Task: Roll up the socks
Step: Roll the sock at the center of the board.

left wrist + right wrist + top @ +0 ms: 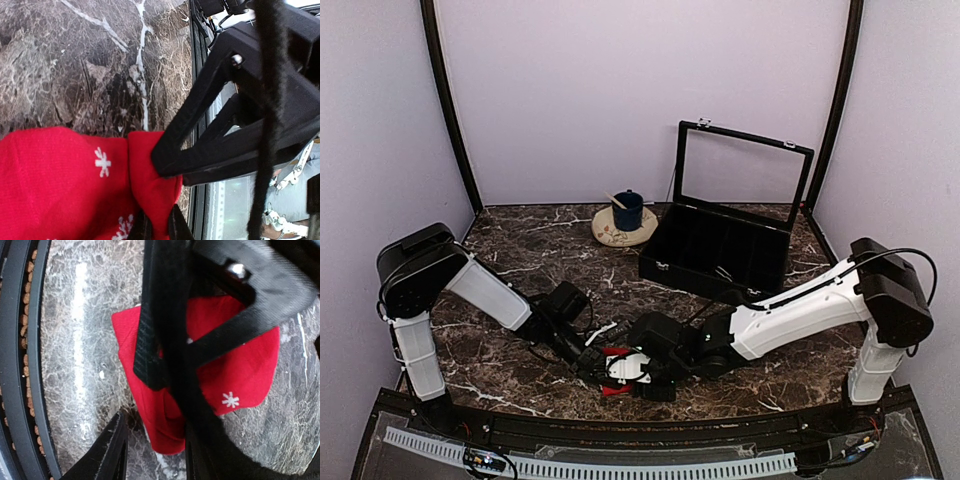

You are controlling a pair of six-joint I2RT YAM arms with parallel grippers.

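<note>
Socks [615,352] are found at the near middle of the marble table [540,260], under the two grippers, which are brought together over them. Only the red sock [55,185] with white snowflakes is clearly seen. It is judged to be light, soft and limp, so a roll is expected to spring open if it is not pinched. It is best taken at a folded edge, through both layers.

A fold of it appears to be clamped between the fingers of the left gripper [159,229]. The jaws of the right gripper [155,447] are set apart around the edge of the cloth, and one finger is seen clear of it.

The black sock cannot be made out anywhere; it may be hidden under the grippers. Much of each wrist view is blocked by the other gripper, and the white patch in the top view cannot be identified.
</note>
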